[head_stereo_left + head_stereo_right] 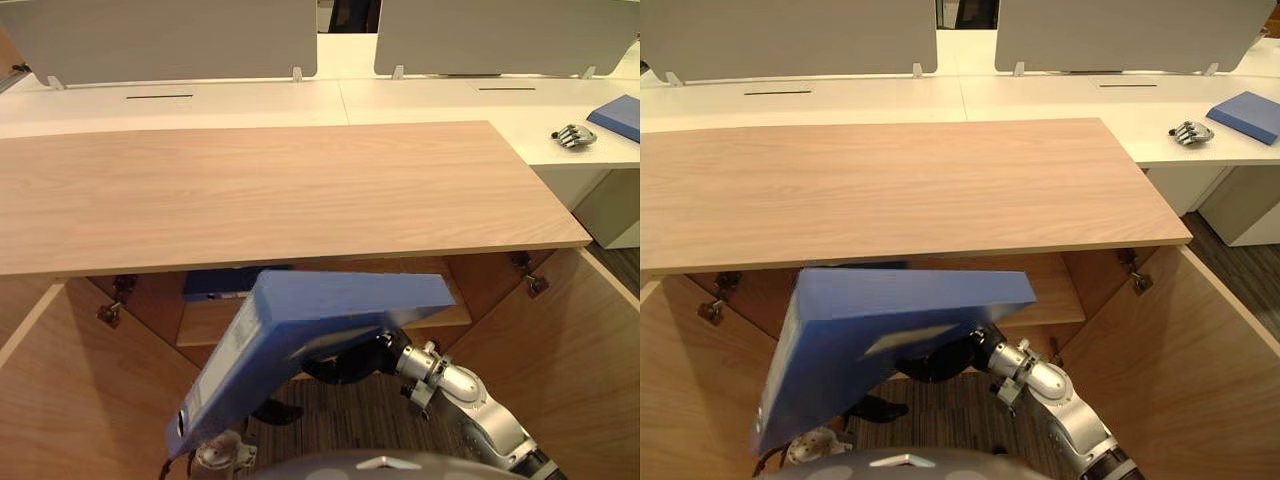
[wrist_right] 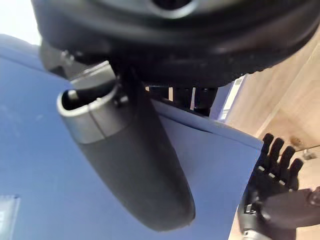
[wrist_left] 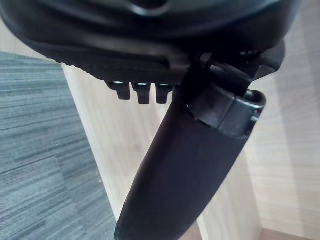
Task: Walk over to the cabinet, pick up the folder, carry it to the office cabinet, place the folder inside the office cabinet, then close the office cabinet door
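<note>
**A:** What is the right hand (image 2: 135, 165) doing?

**B:** It is clamped on the large blue folder (image 1: 320, 310). The thumb lies flat across one blue face, and the fingers go round the edge to the other side. In the head views the hand sits under the folder, with its arm coming up from the lower right.

**A:** And the left hand (image 2: 272, 165)?

**B:** It is just beside the folder's lower corner, with its fingers straight, side by side and holding nothing. I cannot tell whether it touches the folder.

**A:** Where is the folder, then?

**B:** It is held in the air, tilted, with one end dipping towards the robot. It is in front of the open light-wood office cabinet (image 1: 280, 190), just below the front edge of the broad top. It is not yet inside.

**A:** How does the cabinet stand?

**B:** Both wooden doors are swung wide, the left door (image 1: 70, 400) and the right door (image 1: 570, 350). Inside, a wooden shelf (image 1: 210, 322) carries a flat blue item (image 1: 215, 283) towards its left end. Grey striped carpet (image 1: 350, 400) lies below.

**A:** What is further out?

**B:** A long white bench (image 1: 400, 100) runs just behind the cabinet, with grey divider screens (image 1: 160, 35) standing along it. At its far right lies a second blue folder (image 1: 620, 115). A spare robot hand (image 1: 573, 135), dark and silver, lies near it without touching it.
</note>
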